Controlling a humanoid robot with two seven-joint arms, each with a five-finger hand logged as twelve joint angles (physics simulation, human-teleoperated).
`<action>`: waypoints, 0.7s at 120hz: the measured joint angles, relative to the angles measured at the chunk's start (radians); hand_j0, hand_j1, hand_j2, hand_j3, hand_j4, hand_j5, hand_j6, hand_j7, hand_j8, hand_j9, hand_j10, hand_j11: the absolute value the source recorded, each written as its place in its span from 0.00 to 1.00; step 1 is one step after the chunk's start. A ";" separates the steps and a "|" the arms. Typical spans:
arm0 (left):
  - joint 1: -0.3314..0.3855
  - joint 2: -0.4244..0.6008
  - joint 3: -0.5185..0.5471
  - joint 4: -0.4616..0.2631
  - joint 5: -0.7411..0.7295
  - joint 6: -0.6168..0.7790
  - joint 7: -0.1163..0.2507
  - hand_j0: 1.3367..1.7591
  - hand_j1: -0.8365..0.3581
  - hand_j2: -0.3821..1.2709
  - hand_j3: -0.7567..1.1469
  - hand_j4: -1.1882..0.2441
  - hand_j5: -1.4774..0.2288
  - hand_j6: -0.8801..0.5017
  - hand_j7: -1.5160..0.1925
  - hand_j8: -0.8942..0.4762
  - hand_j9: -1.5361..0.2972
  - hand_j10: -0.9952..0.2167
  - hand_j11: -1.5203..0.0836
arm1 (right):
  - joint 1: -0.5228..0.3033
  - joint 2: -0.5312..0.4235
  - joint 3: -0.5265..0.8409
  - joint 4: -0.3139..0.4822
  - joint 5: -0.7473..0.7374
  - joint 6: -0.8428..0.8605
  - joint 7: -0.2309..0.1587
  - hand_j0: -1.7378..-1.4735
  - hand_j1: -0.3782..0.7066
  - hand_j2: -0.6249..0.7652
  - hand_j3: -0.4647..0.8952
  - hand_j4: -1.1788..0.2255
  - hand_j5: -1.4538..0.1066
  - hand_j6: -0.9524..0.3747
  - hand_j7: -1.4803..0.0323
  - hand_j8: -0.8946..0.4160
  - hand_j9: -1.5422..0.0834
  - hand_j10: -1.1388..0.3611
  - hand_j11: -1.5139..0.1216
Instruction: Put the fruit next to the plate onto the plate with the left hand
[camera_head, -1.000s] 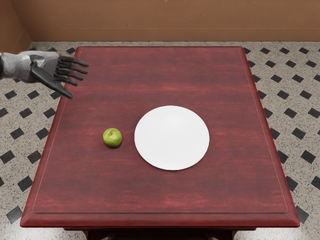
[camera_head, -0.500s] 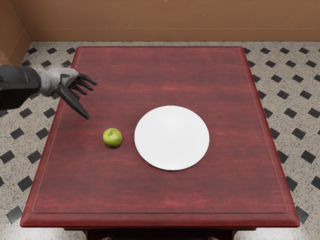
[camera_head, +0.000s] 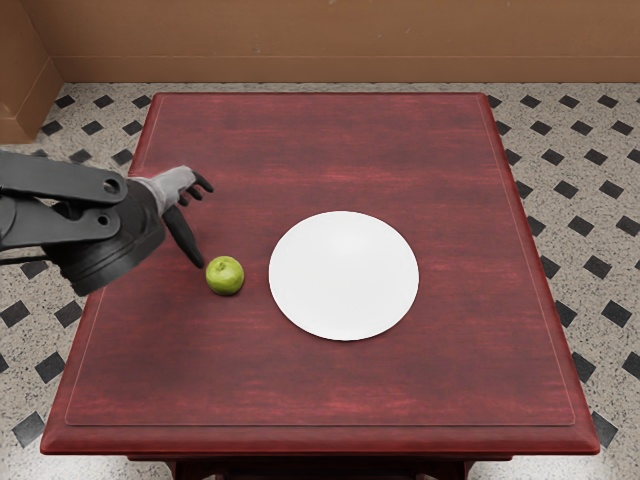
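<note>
My left hand (camera_head: 178, 198) hangs over the left side of the table (camera_head: 350, 140). Its arm (camera_head: 80, 225) comes in from the left edge as a bulky dark grey forearm that crosses the table's border. My fingers (camera_head: 186, 240) are spread and loose, gripping nothing. A few short dark tips point to the right, curling slightly down, and one longer finger slants down toward the apple (camera_head: 225, 275). Its tip ends right at the apple's upper left, so close that I cannot tell whether it touches the skin or stops just short. The apple is small and green. It sits on the dark red wood beside the plate (camera_head: 343, 275) rather than on it, just to the plate's left, with a narrow strip of bare table between the two. The plate is white, round and flat, and lies near the middle of the table, well apart from my palm. Around the table is a speckled floor (camera_head: 580, 150) set with black diamond tiles. A plain tan wall (camera_head: 300, 40) runs along the far side.
</note>
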 joint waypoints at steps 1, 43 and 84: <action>0.000 -0.001 0.003 -0.002 -0.001 0.001 0.000 0.76 0.74 0.26 0.40 0.66 0.68 0.46 0.70 0.47 0.66 0.62 0.75 | 0.000 0.000 0.000 0.000 0.000 0.000 0.000 0.30 0.07 0.44 0.34 0.81 0.90 0.69 0.95 0.65 0.92 0.73 0.90; -0.026 -0.139 0.051 -0.033 -0.074 0.019 0.001 0.76 0.74 0.26 0.40 0.65 0.68 0.46 0.70 0.47 0.66 0.61 0.75 | 0.001 0.000 0.000 0.000 0.000 0.000 0.000 0.30 0.07 0.44 0.34 0.81 0.90 0.69 0.95 0.65 0.92 0.73 0.90; -0.063 -0.180 0.128 0.002 -0.108 0.019 0.001 0.76 0.74 0.26 0.40 0.65 0.68 0.46 0.70 0.47 0.66 0.61 0.75 | 0.001 0.000 0.000 0.000 0.000 0.000 0.000 0.30 0.07 0.44 0.34 0.81 0.90 0.69 0.95 0.65 0.92 0.73 0.90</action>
